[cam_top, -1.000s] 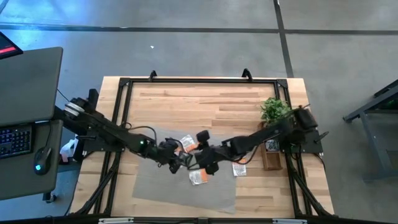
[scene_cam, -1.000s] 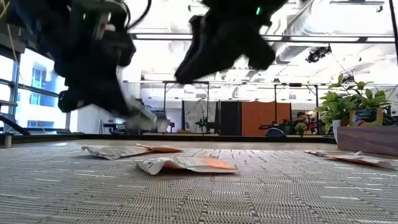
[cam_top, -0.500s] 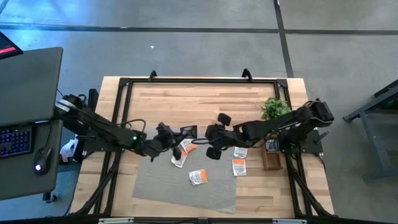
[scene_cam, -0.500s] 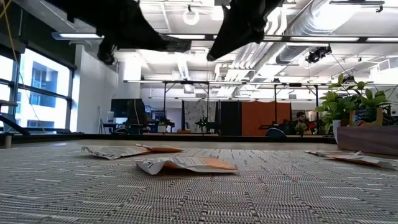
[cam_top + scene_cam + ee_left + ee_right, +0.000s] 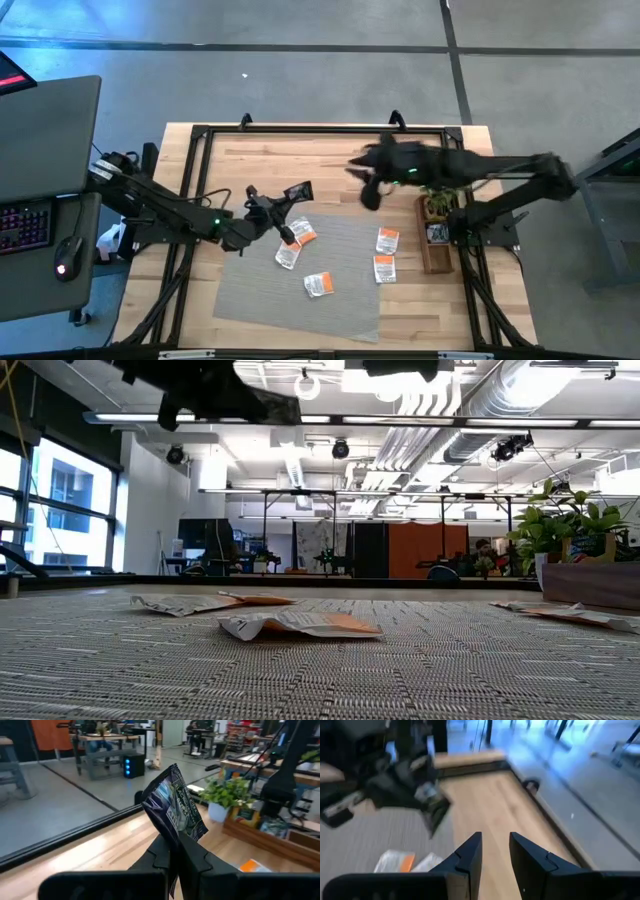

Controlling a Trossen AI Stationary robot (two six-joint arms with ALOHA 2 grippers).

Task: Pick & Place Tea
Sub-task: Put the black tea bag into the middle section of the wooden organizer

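Observation:
My left gripper (image 5: pixel 285 200) (image 5: pixel 176 851) hovers above the grey mat's far left corner, shut on a black tea sachet (image 5: pixel 299 190) (image 5: pixel 175 802). My right gripper (image 5: pixel 368 182) (image 5: pixel 495 847) is open and holds nothing; it is high over the bare wood beyond the mat. Several white-and-orange sachets lie flat on the mat (image 5: pixel 300 305): two (image 5: pixel 302 234) near my left gripper, another (image 5: pixel 320 285) toward the near side, and two (image 5: pixel 387 240) toward the right. In the low view a crumpled sachet (image 5: pixel 300 624) lies on the mat; both grippers are dark shapes at the top. My left gripper pinches the black sachet between its two fingers at the sachet's lower edge (image 5: pixel 172 834). The fingers come roughly level, pointing toward the table's right. The sachet stands up past the fingertips, tilted, lifted clear of mat and table.
A narrow brown wooden tray (image 5: pixel 433 255) runs along the mat's right side with a green potted plant (image 5: pixel 440 205) (image 5: pixel 227 795) at its far end, partly under my right arm. A black frame edges the table. Bare wood (image 5: pixel 300 160) lies beyond the mat.
Both grippers were close together low over the mat's middle and have parted. My left gripper rose and drew back toward the table's far side, carrying the black sachet up. My right gripper rose and swung toward the far right. The sachets on the mat stayed put.

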